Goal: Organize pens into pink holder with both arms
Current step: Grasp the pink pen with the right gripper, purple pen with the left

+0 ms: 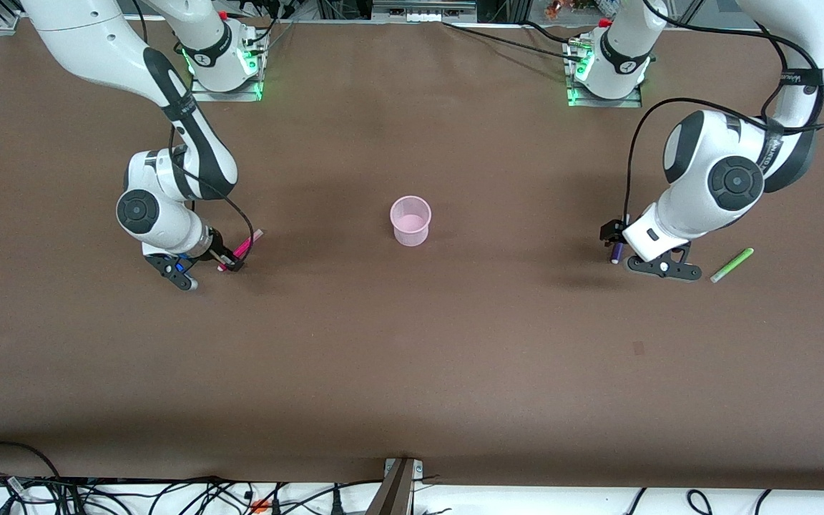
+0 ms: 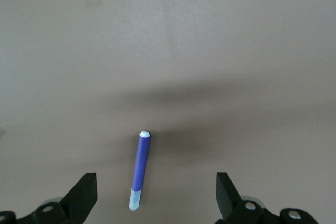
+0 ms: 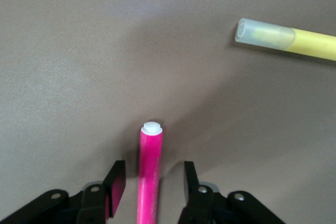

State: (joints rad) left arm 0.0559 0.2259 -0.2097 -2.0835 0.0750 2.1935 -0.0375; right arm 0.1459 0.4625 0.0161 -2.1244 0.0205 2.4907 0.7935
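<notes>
My right gripper (image 1: 229,263) is down at the tabletop toward the right arm's end, straddling the magenta-pink pen (image 3: 148,174). In the right wrist view the two fingers (image 3: 116,182) sit just beside the barrel, one on each side, with a thin gap showing on both, so the jaws are partly closed and not clamped on it. The yellow pen (image 3: 294,39) lies flat on the table near that spot, apart from the pink one.

My left gripper (image 2: 156,195) hangs well above the table toward the left arm's end, jaws spread wide, and the dark purple pen (image 2: 140,170) lies flat on the brown tabletop (image 1: 412,343) between the fingers, touching neither. The light green pen (image 1: 732,265) lies on the table closer to that end's edge, just beside my left wrist.

The pink holder (image 1: 410,220) stands upright at the middle of the tabletop, well apart from both grippers, with nothing visible inside.
</notes>
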